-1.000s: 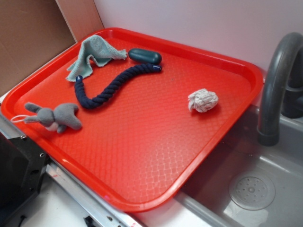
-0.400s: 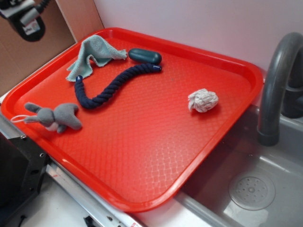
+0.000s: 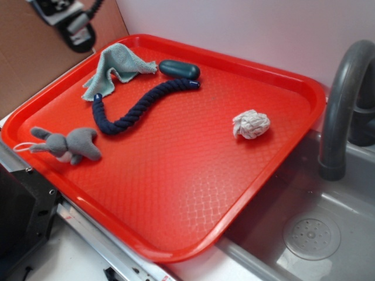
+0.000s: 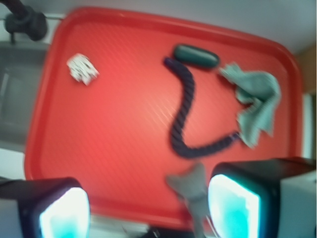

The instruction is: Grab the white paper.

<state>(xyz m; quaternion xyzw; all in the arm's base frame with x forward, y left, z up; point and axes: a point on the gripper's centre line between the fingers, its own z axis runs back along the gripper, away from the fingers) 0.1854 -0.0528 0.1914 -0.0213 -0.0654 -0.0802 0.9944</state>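
The white paper (image 3: 251, 124) is a small crumpled off-white ball on the right part of the red tray (image 3: 176, 193). In the wrist view it lies at the upper left (image 4: 81, 68). My gripper (image 4: 148, 208) is open and empty, high above the tray's near left side, far from the paper. Its two pale fingertips (image 4: 64, 215) frame the bottom of the wrist view. In the exterior view only part of the arm (image 3: 67, 20) shows at the top left; the tip of one gripper finger is in frame there.
On the tray lie a grey plush bunny (image 3: 67, 144), a dark blue rope (image 3: 137, 105), a teal-grey cloth (image 3: 114, 67) and a dark green oval case (image 3: 179, 69). A grey sink (image 3: 310, 234) with a faucet (image 3: 343, 99) is to the right. Cardboard (image 3: 35, 58) stands behind.
The arm has come into the exterior view at the top left and moved rightward. Nothing on the tray has moved.
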